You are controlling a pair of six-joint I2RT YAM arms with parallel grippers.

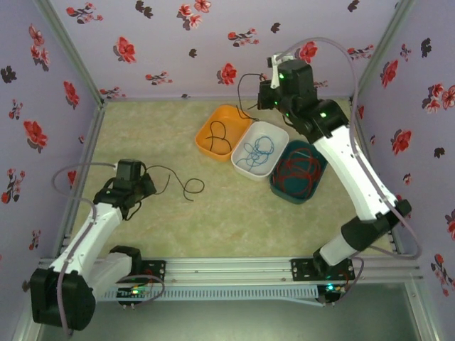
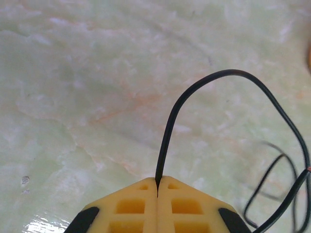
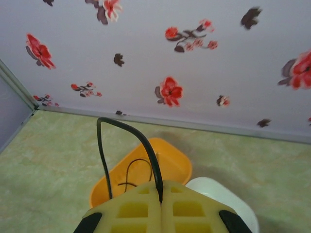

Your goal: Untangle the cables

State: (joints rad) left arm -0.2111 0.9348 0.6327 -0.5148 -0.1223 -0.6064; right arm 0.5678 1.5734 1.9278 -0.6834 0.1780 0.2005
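A black cable (image 2: 194,85) lies looped on the table, and my left gripper (image 2: 157,182) is shut on one end of it, low over the left of the table (image 1: 147,177). My right gripper (image 3: 161,187) is shut on a second black cable (image 3: 141,138), held high near the back wall (image 1: 263,98). That cable arches up and hangs down in the air; another black cable rests in the orange tray (image 3: 175,160). A blue cable (image 1: 257,149) lies bundled in the white tray (image 1: 281,135). Red cables (image 1: 298,170) fill the teal tray (image 1: 318,177).
The three trays stand side by side across the middle right of the marbled table. Flowered walls close the back and both sides. An aluminium rail (image 1: 227,266) with the arm bases runs along the near edge.
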